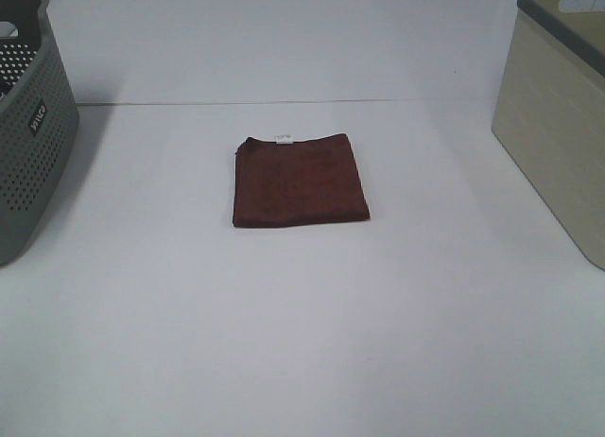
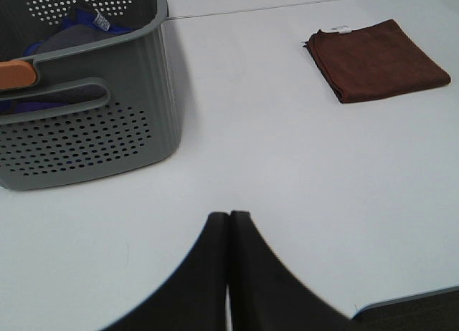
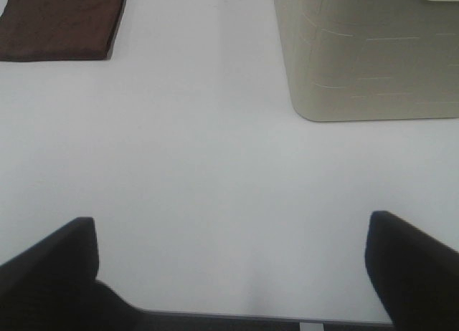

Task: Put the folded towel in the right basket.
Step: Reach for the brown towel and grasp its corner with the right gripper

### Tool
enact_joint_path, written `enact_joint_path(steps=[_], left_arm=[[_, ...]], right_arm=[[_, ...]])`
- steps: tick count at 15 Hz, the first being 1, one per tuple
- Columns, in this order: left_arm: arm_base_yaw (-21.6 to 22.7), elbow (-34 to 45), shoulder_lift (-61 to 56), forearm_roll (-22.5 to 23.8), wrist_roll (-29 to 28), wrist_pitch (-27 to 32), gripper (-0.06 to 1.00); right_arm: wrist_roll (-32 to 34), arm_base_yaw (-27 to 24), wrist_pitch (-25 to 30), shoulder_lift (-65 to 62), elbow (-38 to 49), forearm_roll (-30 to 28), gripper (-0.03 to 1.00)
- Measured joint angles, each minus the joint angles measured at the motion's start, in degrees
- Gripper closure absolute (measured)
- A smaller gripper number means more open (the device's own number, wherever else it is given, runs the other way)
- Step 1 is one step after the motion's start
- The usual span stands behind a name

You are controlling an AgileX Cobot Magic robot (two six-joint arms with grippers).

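A folded dark brown towel [image 1: 300, 181] with a small white tag lies flat in the middle of the white table. It also shows in the left wrist view [image 2: 376, 59] and in the right wrist view [image 3: 61, 21]. The beige right basket [image 1: 558, 115] stands at the table's right edge, also in the right wrist view [image 3: 366, 51]. My left gripper [image 2: 229, 220] is shut and empty, low over the table near its front edge. My right gripper [image 3: 229, 238] is open and empty, short of the beige basket. Neither gripper shows in the exterior high view.
A grey perforated basket [image 1: 28, 125] stands at the left edge; in the left wrist view [image 2: 79, 123] it holds blue cloth and an orange item [image 2: 18, 73]. The table's back edge meets another white tabletop.
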Motion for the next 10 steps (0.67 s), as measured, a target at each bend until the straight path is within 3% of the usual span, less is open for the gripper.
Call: enact_joint_path(steps=[10], left_arm=[[0.0, 0.0, 0.0, 0.0, 0.0, 0.0, 0.94]], right_arm=[[0.0, 0.0, 0.0, 0.0, 0.0, 0.0, 0.0]])
